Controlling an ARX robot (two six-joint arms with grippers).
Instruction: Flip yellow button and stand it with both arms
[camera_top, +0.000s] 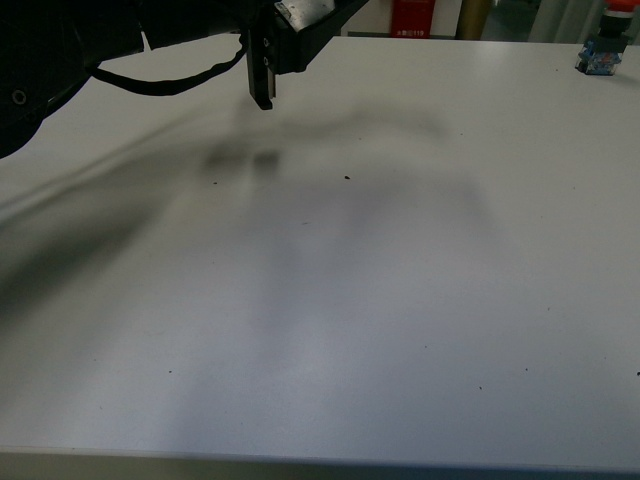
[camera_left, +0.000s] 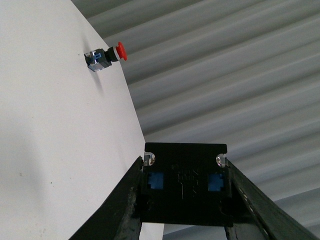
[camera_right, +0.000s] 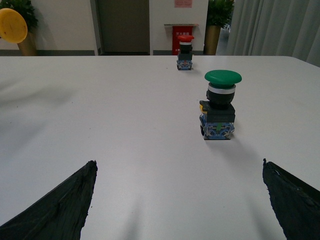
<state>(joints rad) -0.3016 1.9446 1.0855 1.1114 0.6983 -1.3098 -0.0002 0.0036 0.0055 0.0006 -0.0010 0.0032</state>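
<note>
Front view: a white table (camera_top: 400, 300) is seen under broad blurred shadows. The left arm (camera_top: 50, 60) is seen at far left with a black cable (camera_top: 170, 82) looped under it. A narrow black piece (camera_top: 263, 75) hangs down over the surface without touching it. The arm's end is cut by the top edge, so the jaw state cannot be told here. A red mushroom-cap switch (camera_top: 603, 52) is seen upright at the far right corner. Left wrist view: the left gripper (camera_left: 186, 167) is seen closed on a black block with two silver screws and two blue patches. The block is clamped between both fingers (camera_left: 120, 205) and held clear of the table. It is taken as the body of the yellow button (camera_left: 185, 190), whose cap is not visible from here. The red switch is seen beyond, near the table edge, with a ribbed grey curtain (camera_left: 225, 75) behind. Right wrist view: the right gripper (camera_right: 178, 162) is spread wide with nothing between the jaws, low over the table. Only here is a green mushroom-cap switch (camera_right: 220, 107) shown, upright, ahead of the gripper and apart from it, with the red switch well behind it. A yellow round disc (camera_right: 12, 25) is seen at the frame edge above table level, probably the held button's cap. What holds it is cut off.
</note>
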